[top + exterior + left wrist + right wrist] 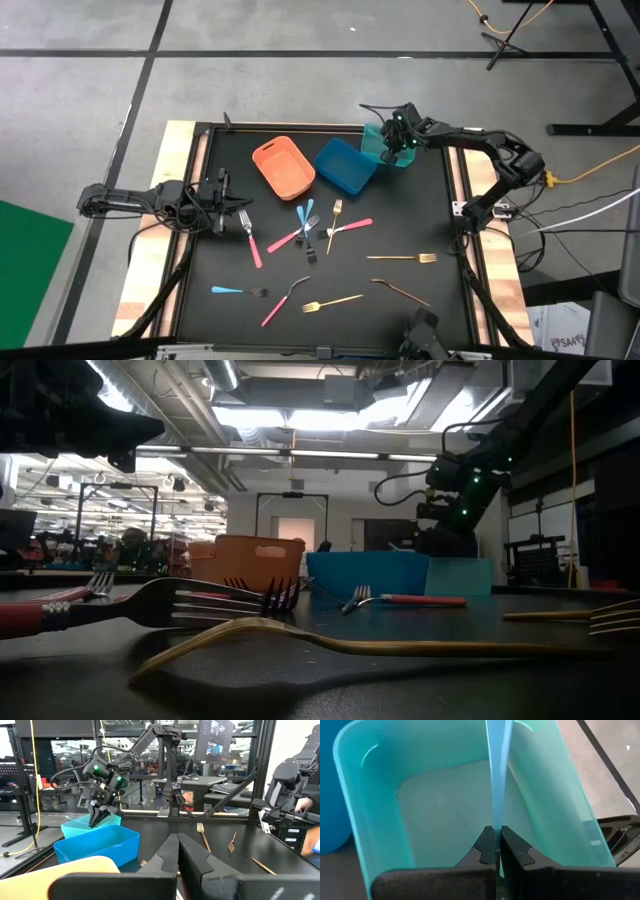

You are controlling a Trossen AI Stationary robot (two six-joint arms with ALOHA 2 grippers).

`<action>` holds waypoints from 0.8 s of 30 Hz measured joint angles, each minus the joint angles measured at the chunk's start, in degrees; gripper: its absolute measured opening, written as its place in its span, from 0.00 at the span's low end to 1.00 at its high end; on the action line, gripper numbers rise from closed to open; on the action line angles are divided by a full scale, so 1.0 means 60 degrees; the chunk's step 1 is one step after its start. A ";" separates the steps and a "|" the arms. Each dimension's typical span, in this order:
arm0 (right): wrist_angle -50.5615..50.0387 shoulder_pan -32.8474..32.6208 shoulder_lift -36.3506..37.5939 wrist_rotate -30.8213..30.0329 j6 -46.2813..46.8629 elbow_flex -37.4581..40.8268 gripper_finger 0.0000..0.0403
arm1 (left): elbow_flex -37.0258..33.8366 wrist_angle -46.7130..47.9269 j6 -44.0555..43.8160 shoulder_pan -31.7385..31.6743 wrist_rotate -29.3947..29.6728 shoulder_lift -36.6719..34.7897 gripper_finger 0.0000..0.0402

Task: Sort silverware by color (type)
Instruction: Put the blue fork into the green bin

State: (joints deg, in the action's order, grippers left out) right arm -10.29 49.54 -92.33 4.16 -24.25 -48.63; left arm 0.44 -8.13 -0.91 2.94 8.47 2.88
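My right gripper (393, 152) hangs over the teal bin (373, 141) at the table's far right, shut on a light-blue-handled piece of silverware (498, 780); its head is out of the picture. More silverware lies on the black mat: pink-handled forks (250, 242) (348, 228), light-blue pieces (305, 215) (238, 291), gold forks (402, 258) (332, 301). My left gripper (232, 198) waits shut at the table's left edge, touching nothing. My right gripper pinches the light-blue handle (496, 820) between its two fingers. The fingers slant down from above into the teal bin's (365, 805) opening. The handle runs straight on ahead of the fingers, along them, over the bin's floor; its far end leaves the picture.
A blue bin (345, 166) stands right beside the teal one, and an orange bin (284, 167) stands left of that. A copper-toned piece (400, 291) lies near the mat's front right. Wooden borders edge the mat on both sides.
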 joint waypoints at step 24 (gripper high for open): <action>-0.0041 0.0000 0.0000 -0.0189 0.1744 0.0002 0.00 | 0.0000 -0.0002 0.0000 0.0004 0.0000 0.0000 0.00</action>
State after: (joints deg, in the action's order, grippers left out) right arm -10.54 49.54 -92.33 3.03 -13.79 -48.62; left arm 0.44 -8.14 -0.91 2.96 8.47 2.88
